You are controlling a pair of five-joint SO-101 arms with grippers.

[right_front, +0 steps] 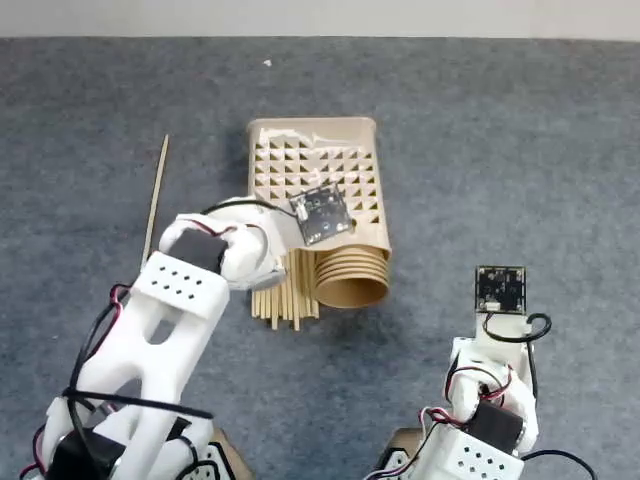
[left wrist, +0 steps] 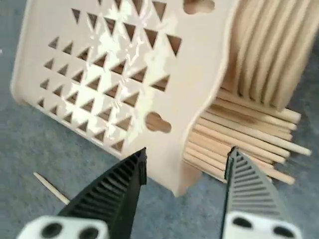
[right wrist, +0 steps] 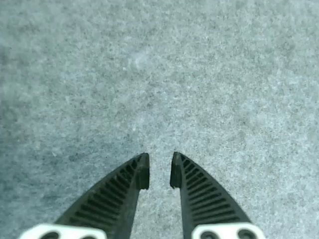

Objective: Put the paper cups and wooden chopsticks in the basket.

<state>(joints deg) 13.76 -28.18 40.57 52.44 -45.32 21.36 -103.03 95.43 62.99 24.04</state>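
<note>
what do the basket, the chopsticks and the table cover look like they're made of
Basket: glossy cream plastic, judging by glare on its moulded triangle holes. Chopsticks: bare pale wood, possibly bamboo, matte. Table cover: grey fuzzy fabric, probably felt or carpet.

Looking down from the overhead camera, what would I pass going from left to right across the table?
A loose wooden chopstick → bundle of wooden chopsticks → stack of paper cups → right arm. The basket and the left arm span several of these, so they are left out.
</note>
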